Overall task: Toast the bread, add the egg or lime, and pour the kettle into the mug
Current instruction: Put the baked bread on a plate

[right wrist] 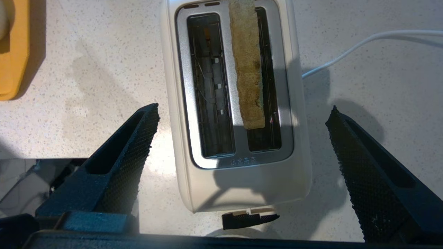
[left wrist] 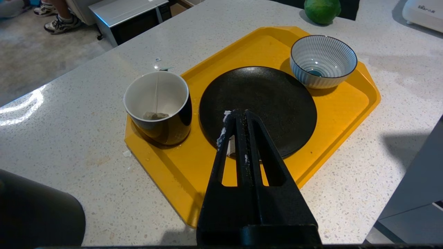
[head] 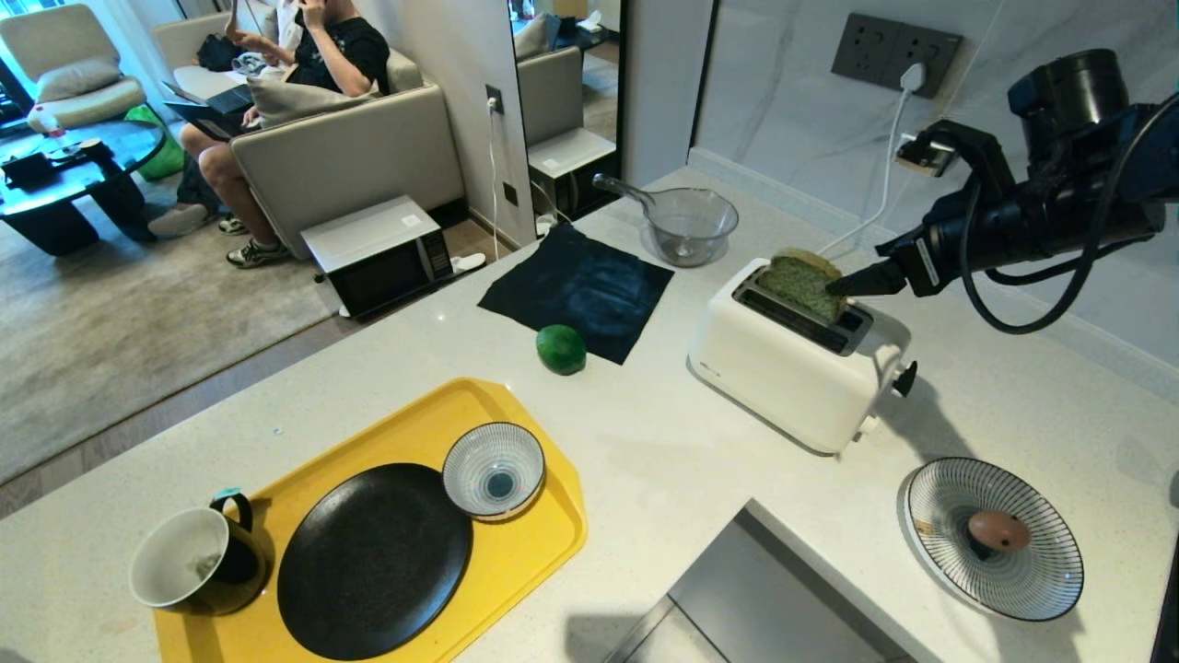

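Hovering over the toaster (right wrist: pixel 235 103), right gripper (right wrist: pixel 242 138) spread wide and empty, bread (right wrist: pixel 246 65) upright in one slot, perhaps partly sunk, lime (head: pixel 561 349) at nine o'clock from it, left gripper (left wrist: pixel 238 121) clenched over the tray (left wrist: pixel 342 103).

The right gripper (right wrist: pixel 242 114) hangs wide open above the white two-slot toaster (head: pixel 792 364). Directly beneath it, the thick slice of green bread (right wrist: pixel 246 65) stands in one slot (the other slot holds nothing). Left of the gripper, well apart, the round green lime (head: pixel 561 349) lies beside the dark square cloth (head: pixel 580 290). Nearer the robot, the pinkish-tan egg (head: pixel 998 530) rests in the striped shallow dish (head: pixel 1032 589).
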Robot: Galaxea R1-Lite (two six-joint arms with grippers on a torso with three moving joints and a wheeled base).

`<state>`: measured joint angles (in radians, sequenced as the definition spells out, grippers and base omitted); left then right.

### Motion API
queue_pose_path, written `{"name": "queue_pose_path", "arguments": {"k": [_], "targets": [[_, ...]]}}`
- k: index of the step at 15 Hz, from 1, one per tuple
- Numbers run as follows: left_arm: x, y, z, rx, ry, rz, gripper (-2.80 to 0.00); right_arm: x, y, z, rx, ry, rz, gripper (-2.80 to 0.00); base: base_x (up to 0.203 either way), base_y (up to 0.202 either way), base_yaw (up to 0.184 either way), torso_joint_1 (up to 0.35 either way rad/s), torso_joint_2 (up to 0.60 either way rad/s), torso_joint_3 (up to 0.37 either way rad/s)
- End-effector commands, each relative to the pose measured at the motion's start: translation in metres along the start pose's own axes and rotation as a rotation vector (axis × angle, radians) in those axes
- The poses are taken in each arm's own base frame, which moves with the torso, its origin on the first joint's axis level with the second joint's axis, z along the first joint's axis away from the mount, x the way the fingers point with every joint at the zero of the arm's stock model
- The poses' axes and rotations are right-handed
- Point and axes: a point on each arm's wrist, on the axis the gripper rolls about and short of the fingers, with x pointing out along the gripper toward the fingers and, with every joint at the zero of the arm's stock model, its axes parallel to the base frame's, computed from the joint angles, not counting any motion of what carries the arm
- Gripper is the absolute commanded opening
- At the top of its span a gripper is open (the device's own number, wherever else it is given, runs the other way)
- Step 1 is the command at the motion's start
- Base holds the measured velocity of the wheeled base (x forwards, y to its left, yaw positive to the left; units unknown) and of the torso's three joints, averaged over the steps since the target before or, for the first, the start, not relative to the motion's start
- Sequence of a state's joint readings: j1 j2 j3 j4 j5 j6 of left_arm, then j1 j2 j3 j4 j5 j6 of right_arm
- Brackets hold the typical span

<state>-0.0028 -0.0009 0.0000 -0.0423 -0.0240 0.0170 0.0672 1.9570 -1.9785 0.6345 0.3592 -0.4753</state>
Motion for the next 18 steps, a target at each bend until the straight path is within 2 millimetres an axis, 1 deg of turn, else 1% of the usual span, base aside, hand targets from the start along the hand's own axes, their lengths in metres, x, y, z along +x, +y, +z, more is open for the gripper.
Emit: {"name": "queue_pose_path", "arguments": {"k": [1, 5, 11, 13, 18], "targets": [[0.001, 0.000, -0.005, -0.001, 0.016, -0.001, -2.80, 0.010, -0.001, -0.005, -0.009, 0.022, 0.015, 0.00, 0.000, 0.000, 0.000, 0.000, 0.00, 0.000], [0.001, 0.000, -0.005, -0.001, 0.016, -0.001, -2.80, 0.018, -0.001, -0.007, -0.014, 0.031, 0.024, 0.00, 0.000, 0.000, 0.000, 0.000, 0.00, 0.000], [0.001, 0.000, -0.005, -0.001, 0.016, -0.001, -2.80, 0.029, 0.002, 0.000, -0.059, -0.022, 0.013, 0.00, 0.000, 0.000, 0.000, 0.000, 0.00, 0.000], [0.001, 0.000, -0.005, -0.001, 0.016, -0.001, -2.80, 0.031, 0.001, 0.000, -0.094, -0.022, 0.012, 0.00, 0.000, 0.000, 0.000, 0.000, 0.00, 0.000], [0.001, 0.000, -0.005, 0.000, 0.016, -0.001, -2.80, 0.037, 0.001, -0.003, -0.097, -0.013, 0.016, 0.00, 0.000, 0.000, 0.000, 0.000, 0.00, 0.000]]}}
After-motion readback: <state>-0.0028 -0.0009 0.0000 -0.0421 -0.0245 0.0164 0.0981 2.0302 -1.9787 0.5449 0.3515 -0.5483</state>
